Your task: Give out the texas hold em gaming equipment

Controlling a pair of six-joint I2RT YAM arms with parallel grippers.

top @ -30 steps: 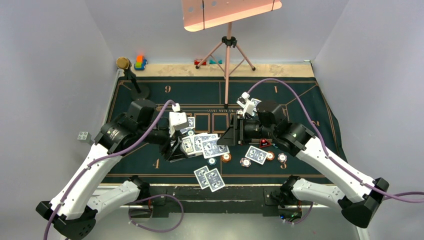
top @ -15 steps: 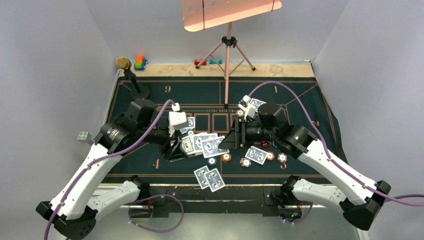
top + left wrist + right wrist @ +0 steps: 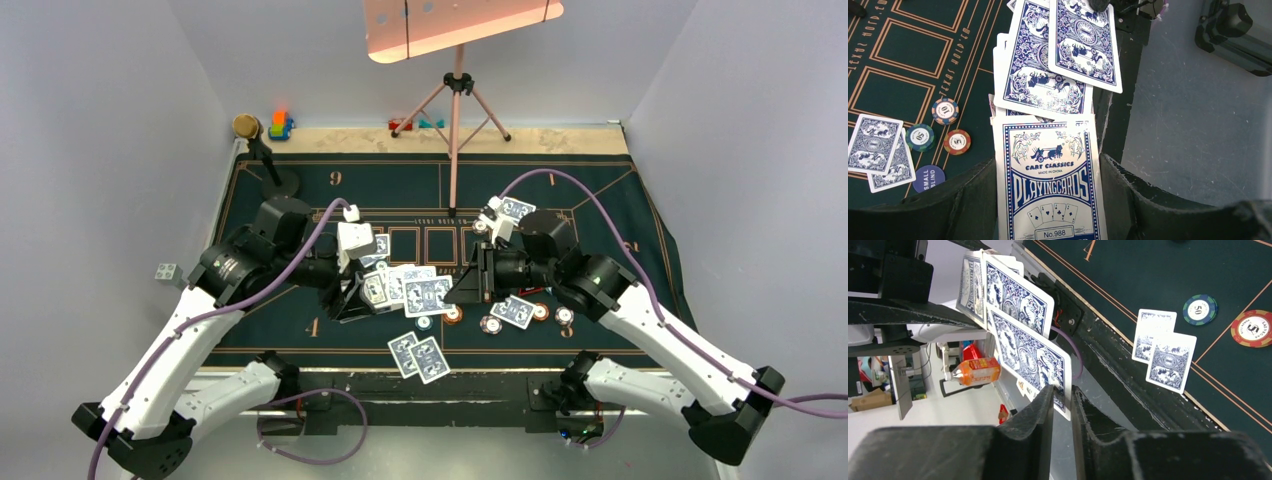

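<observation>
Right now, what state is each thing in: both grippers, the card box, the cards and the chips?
Left gripper: shut on card box.
Card box: held, cards fanned out of its top end.
Right gripper: shut on front card.
Front card: back showing, pinched at its corner, off the felt.
Two dealt cards: face down, overlapping, flat on the felt.
Teal chip: flat, unstacked.

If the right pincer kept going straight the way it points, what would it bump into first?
The right pincer has the nearest fanned playing card between its tips. Pushing on, it would probably hit the other fanned cards, then the card box in the left pincer; depth is unclear.
</observation>
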